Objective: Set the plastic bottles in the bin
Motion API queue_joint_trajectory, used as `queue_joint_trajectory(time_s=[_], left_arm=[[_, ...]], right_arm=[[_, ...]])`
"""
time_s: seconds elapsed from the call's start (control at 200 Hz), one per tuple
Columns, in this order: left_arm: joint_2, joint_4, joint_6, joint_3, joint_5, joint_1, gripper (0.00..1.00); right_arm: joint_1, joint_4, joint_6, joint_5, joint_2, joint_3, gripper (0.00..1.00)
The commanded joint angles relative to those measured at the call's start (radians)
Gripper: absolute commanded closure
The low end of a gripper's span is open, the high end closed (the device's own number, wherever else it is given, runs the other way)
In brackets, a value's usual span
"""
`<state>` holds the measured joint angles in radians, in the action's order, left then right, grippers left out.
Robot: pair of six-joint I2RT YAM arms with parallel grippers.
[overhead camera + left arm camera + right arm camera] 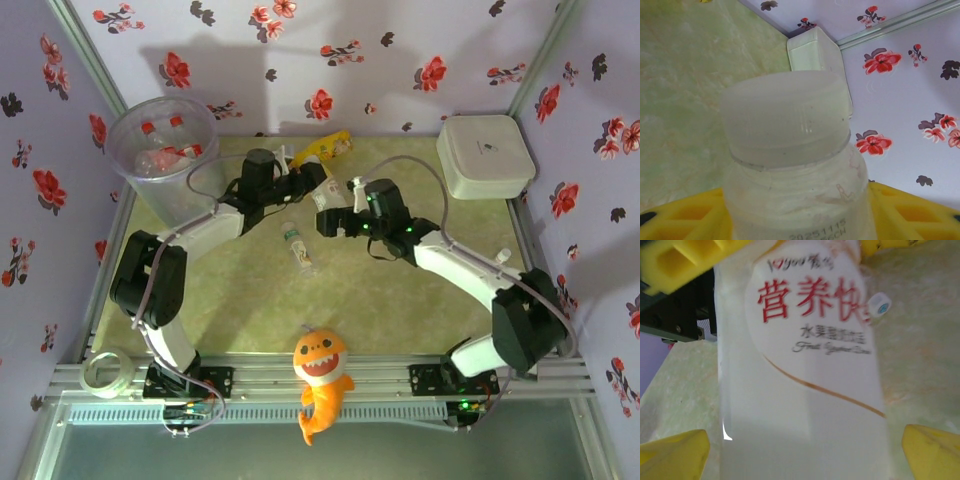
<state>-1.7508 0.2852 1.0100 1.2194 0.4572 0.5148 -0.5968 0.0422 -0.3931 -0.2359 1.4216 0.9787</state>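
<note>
A white-labelled plastic bottle (325, 195) hangs above the table's middle between both grippers. My left gripper (312, 182) is shut on it just below its white cap (785, 117), with yellow fingers (685, 215) pressed on either side. My right gripper (805, 455) is open around the bottle's lower body (805, 390), and its yellow fingertips (675, 455) stand clear of the bottle's sides. The bin (160, 150) stands at the back left with several red-capped bottles inside. Another clear bottle (297, 248) lies on the mat, and a yellow bottle (325, 150) lies near the back wall.
A white square lidded box (485, 155) sits at the back right, also seen in the left wrist view (812, 50). An orange plush fish (320, 370) lies on the front rail. A tape roll (108, 370) rests at the front left.
</note>
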Motion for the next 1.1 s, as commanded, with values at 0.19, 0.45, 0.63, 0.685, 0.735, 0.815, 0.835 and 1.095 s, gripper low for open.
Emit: queue_joint_trajectory(time_s=[0.19, 0.45, 0.63, 0.685, 0.735, 0.815, 0.835, 1.095], left_arm=[[0.029, -0.138, -0.129, 0.157, 0.026, -0.056, 0.77], [0.063, -0.256, -0.198, 0.341, 0.074, -0.155, 0.82], [0.107, -0.396, -0.312, 0.511, 0.071, -0.268, 0.92], [0.121, -0.416, -0.322, 0.544, 0.072, -0.314, 0.96], [0.137, -0.428, -0.327, 0.568, 0.071, -0.37, 1.0], [0.169, -0.434, -0.33, 0.591, 0.063, -0.452, 1.0], [0.178, -0.433, -0.33, 0.592, 0.055, -0.48, 1.0], [0.279, -0.432, -0.371, 0.537, -0.204, -0.69, 1.0]], right_arm=[[0.116, 0.101, 0.028, 0.086, -0.201, -0.038, 0.01], [0.155, 0.142, 0.027, 0.116, -0.227, -0.07, 0.01], [0.155, 0.139, 0.019, 0.121, -0.207, -0.082, 0.01], [0.155, 0.136, 0.017, 0.119, -0.201, -0.084, 0.01], [0.155, 0.133, 0.014, 0.121, -0.196, -0.088, 0.01], [0.154, 0.132, 0.013, 0.122, -0.186, -0.09, 0.01], [0.155, 0.131, 0.013, 0.122, -0.185, -0.09, 0.01], [0.154, 0.124, 0.019, 0.116, -0.151, -0.087, 0.01]])
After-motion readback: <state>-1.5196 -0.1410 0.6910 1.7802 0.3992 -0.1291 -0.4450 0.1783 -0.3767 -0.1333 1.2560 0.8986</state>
